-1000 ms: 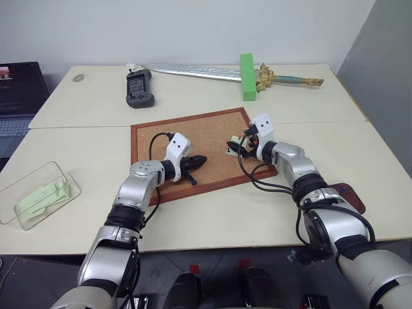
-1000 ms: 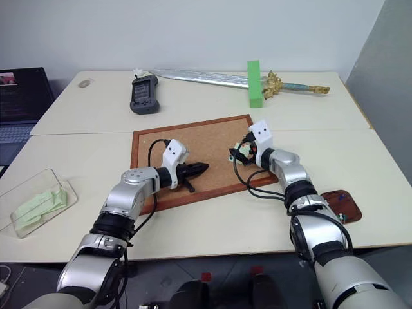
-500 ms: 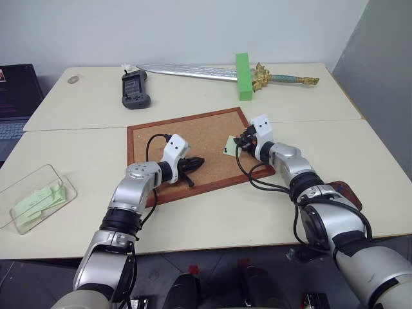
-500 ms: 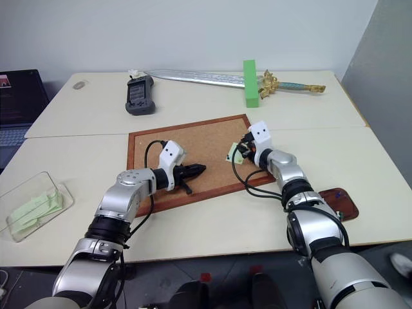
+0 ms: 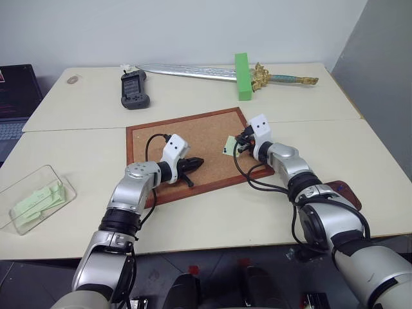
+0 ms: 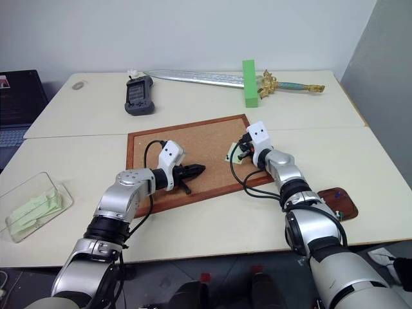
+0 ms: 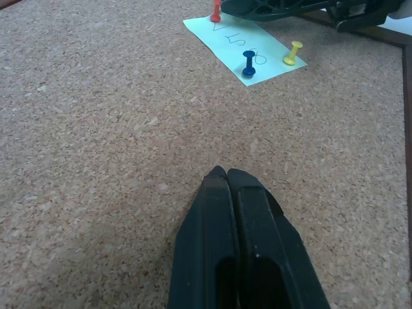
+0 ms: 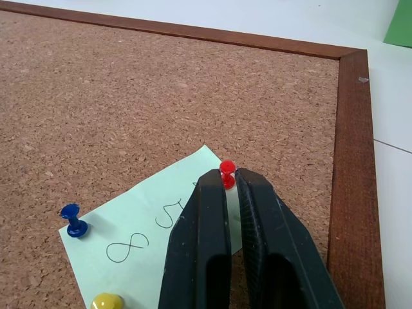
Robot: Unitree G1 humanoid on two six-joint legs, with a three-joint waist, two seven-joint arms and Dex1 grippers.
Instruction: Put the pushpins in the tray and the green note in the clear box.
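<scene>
Your table spreads across the frame, the wood-framed corkboard lying at its centre with both arms reaching in over it. The clear box waits at the far left edge of the left eye view, pale green slips already inside, while the reddish-brown tray peeks out at lower right behind the right forearm. On the corkboard's right half the green note is pinned down by three pushpins: a red pushpin at one corner, a blue pushpin and a yellow pushpin on other edges. Your right gripper has pinched onto the red pin's head, fingers closed either side of it; your left gripper rests clenched and empty over bare cork, well apart from the note. The step in hand looks to be pulling that red pin free. Draw it straight out along its shaft instead of levering sideways (a tilt could tear the paper or let the small head slip from the fingertips), and keep the pinch firm until you are over the tray. Two pins would still hold the note, so expect it to stay put for now.
</scene>
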